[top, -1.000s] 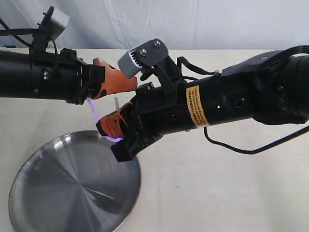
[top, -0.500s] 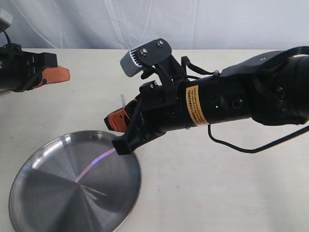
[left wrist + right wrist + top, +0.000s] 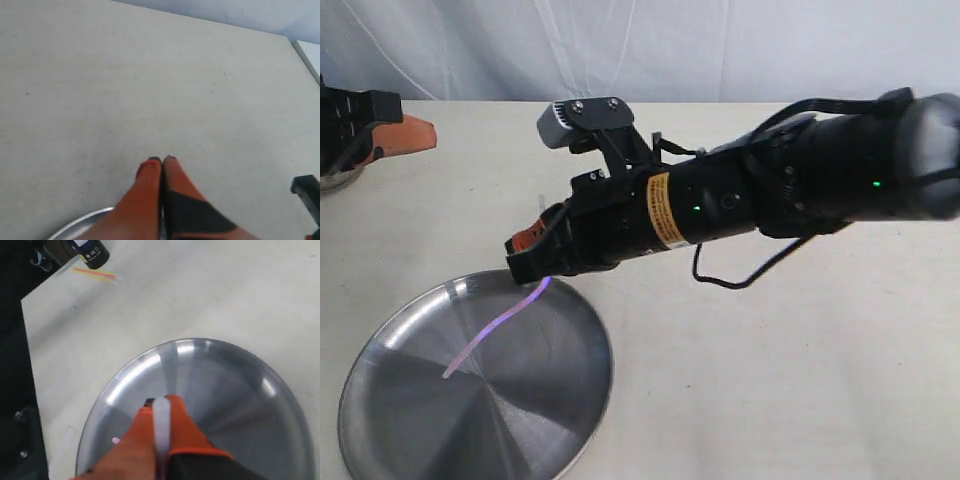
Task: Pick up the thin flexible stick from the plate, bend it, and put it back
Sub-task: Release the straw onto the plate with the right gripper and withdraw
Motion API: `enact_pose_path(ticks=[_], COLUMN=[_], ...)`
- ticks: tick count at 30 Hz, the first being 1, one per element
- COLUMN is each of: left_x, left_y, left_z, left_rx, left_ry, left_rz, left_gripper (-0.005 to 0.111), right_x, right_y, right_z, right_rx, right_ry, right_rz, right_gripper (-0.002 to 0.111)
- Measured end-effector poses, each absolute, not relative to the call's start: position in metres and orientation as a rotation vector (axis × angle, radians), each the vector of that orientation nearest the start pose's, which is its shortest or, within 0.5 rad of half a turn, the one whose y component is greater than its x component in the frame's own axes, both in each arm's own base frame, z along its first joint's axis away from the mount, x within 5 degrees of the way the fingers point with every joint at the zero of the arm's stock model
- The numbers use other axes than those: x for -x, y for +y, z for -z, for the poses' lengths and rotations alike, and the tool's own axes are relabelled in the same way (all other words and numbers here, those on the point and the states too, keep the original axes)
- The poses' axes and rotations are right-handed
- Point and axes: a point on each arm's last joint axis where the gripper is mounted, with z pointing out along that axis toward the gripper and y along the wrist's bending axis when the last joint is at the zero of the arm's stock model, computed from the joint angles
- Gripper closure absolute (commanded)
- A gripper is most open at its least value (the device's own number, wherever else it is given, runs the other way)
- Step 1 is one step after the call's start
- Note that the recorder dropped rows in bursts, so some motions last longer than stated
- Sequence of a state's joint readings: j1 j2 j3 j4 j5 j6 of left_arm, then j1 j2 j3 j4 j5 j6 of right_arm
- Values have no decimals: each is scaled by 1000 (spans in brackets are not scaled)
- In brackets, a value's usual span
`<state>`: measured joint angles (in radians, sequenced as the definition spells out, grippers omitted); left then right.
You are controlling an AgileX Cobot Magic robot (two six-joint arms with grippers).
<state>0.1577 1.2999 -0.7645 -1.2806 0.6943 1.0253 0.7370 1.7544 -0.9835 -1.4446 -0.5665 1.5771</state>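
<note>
The thin pink-purple stick [image 3: 495,325] slants from my right gripper [image 3: 523,248] down toward the steel plate [image 3: 530,420], its lower tip hanging above the plate's surface. In the right wrist view the orange fingers of my right gripper [image 3: 161,401] are shut on the stick's pale whitish end [image 3: 161,427], above the plate [image 3: 240,390]. A small pink spot [image 3: 116,440] beside the fingers may be the stick's far end. My left gripper [image 3: 420,131] sits far off at the back left, shut and holding nothing; its wrist view shows the gripper [image 3: 162,159] with fingertips pressed together over bare table.
A curved dish rim [image 3: 75,225] shows under the left fingers, and a bowl edge [image 3: 335,178] shows at the far left. A yellow and red stick [image 3: 97,274] lies on the table by a black arm base [image 3: 20,365].
The left gripper let go of the stick and pulled away to the far left. The bent stick sprang out nearly straight, and the right gripper carried it left and lower, tip still above the plate.
</note>
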Motion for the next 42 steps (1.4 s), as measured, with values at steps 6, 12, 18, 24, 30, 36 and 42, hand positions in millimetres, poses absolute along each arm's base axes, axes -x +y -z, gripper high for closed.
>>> enact_pose_path(ticks=[6, 12, 18, 24, 30, 36, 42], left_x=[-252, -243, -229, -199, -143, -96, -81], left_y=[-17, -18, -20, -20, -26, -35, -38], left_z=[-280, -290, -303, -321, -349, -353, -345], left_rx=[-34, -76, -156, -197, -193, -213, -200], left_ry=[2165, 2136, 2106, 2116, 1995, 1853, 1843], left_rz=[723, 703, 656, 545, 470, 459, 482], left_gripper=[107, 107, 107, 107, 107, 107, 107], right_x=[-249, -248, -249, -274, -287, -252, -233], right_y=[300, 302, 296, 251, 168, 129, 97], right_z=[-185, -170, -179, -224, -274, -305, -300], right_rx=[939, 975, 993, 825, 544, 491, 343], right_ry=[2151, 2221, 2219, 2207, 2108, 1988, 1950], right_rz=[-1227, -1250, -1220, -1099, -912, -794, -499], right_gripper=[83, 52, 82, 109, 109, 109, 109])
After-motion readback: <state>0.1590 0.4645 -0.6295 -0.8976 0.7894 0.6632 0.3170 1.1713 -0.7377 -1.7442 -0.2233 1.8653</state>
